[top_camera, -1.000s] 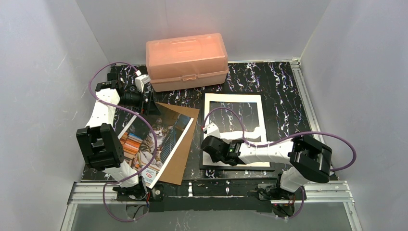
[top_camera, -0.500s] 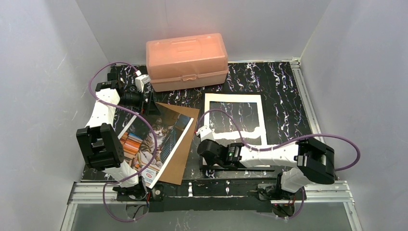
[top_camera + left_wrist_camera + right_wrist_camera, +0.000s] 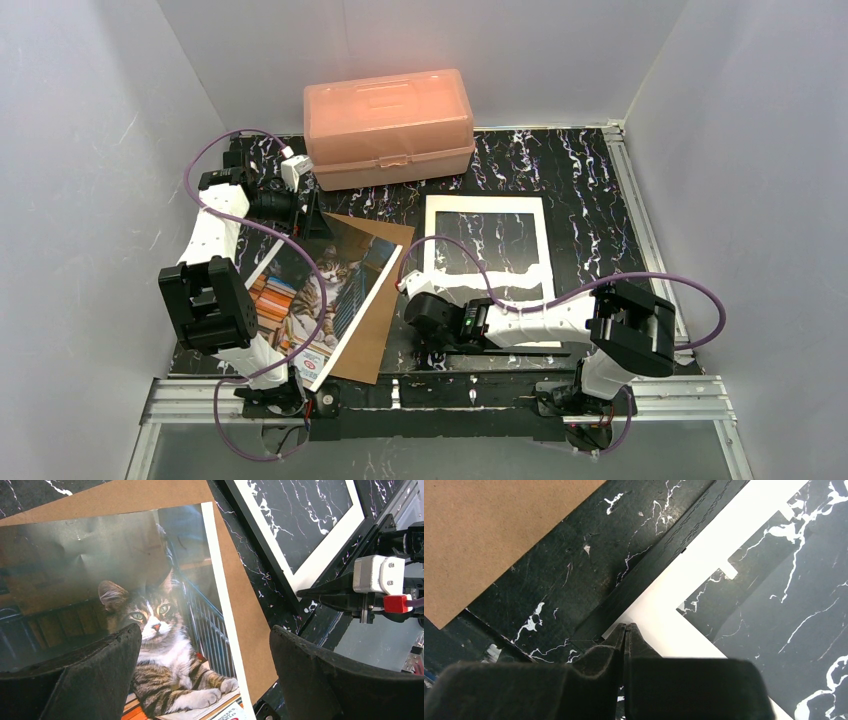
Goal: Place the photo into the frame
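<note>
Rightward arm only has shifted: the right pincer (image 3: 412,300) now sits further left than a second ago, off the white mat (image 3: 485,205) and at the near-left corner of the frame (image 3: 659,555); the left arm and the photo (image 3: 325,290) show no change. Photo lies face up on the brown backing board (image 3: 378,335), left of the frame and clear of it, its long axis running diagonally from near-left to far-right. Left pincer (image 3: 205,645) hangs directly over the photo's far end, jaws spread wide and holding nothing; it is by judgement the nearer arm for any pick-up. Outward from there, a strip of bare desk (image 3: 580,180) separates the board's right edge from the frame, whose long axis runs near to far. Right pincer is closed, fingertips (image 3: 620,632) pressed together at the frame's black border where the mat's corner meets it; whether a thin edge is pinched between them cannot be told. Photo is not yet in the frame.
</note>
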Action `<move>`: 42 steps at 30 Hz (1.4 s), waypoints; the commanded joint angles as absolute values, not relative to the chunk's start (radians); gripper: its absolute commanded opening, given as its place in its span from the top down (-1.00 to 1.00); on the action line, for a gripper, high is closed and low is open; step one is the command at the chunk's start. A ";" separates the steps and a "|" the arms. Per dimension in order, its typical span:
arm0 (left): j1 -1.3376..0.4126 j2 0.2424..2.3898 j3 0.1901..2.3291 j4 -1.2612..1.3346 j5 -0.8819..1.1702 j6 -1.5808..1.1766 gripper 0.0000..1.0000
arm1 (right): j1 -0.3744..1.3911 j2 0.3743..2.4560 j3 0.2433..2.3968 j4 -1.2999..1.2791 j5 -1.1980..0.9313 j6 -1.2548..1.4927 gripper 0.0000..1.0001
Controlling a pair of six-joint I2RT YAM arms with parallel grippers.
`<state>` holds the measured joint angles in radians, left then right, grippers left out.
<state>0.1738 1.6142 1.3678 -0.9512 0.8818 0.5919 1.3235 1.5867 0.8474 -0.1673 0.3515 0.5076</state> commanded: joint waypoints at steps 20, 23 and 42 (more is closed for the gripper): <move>0.170 1.617 1.423 -0.999 0.880 0.583 -0.97 | 1.070 1.293 0.832 -0.271 0.507 0.513 0.37; 0.170 1.640 1.446 -1.016 0.861 0.574 -0.96 | 0.920 1.277 0.855 -0.210 0.512 0.465 0.23; 0.185 1.652 1.456 -1.022 0.825 0.541 -0.97 | 0.625 2.059 1.497 0.145 0.262 0.265 0.37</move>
<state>0.1749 1.6600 1.4281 -0.9932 0.8181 0.5400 0.6186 1.9972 1.4117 0.0624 0.3145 0.2813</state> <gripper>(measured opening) 0.982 0.329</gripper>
